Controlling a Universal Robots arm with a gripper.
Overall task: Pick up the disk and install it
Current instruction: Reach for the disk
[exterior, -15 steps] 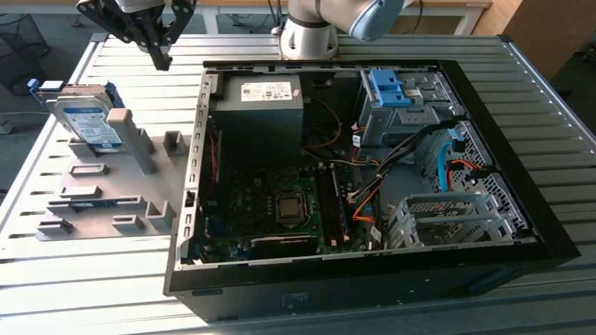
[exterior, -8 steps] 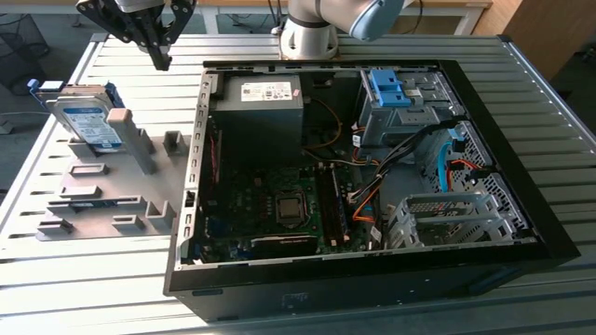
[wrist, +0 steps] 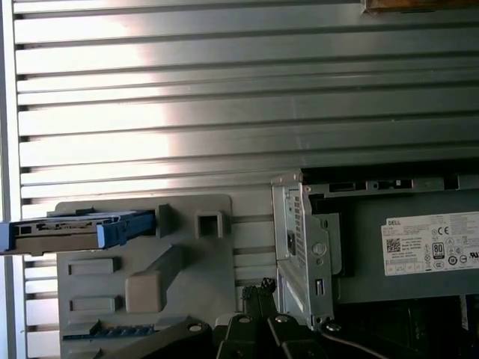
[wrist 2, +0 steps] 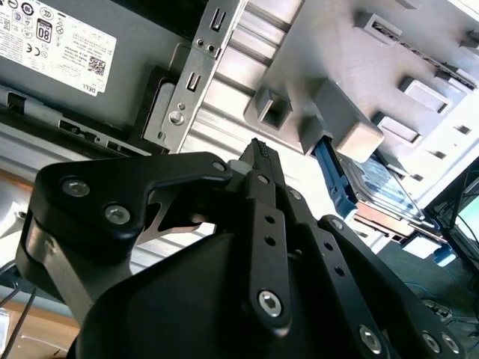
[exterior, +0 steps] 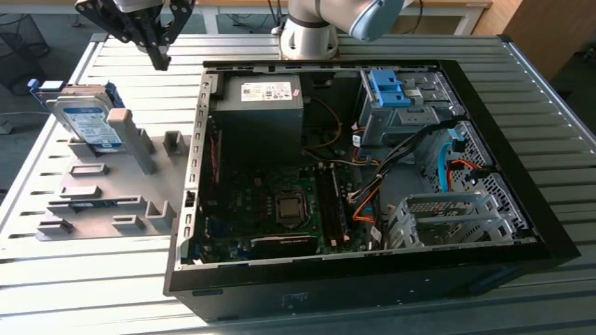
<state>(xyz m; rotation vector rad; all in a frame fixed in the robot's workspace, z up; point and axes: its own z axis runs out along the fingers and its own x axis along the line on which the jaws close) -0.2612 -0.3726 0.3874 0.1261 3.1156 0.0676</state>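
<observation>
Silver-metal, blue-framed disk (exterior: 84, 122) is propped in grey plastic rack (exterior: 130, 188).
Black gripper (exterior: 160, 63), fingers together, is held beside rack: disk may be toppled.

Silver disk (exterior: 86, 120), blue carrier, propped tilted in grey holder (exterior: 102, 192)

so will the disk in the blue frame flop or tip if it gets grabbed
Probably stiff: the disk looks like a metal slab in a hard plastic frame. Likely heavy for its size, being metal. It stands on edge, tilted, in the grey stand, so a sideways push might tip it.
</observation>
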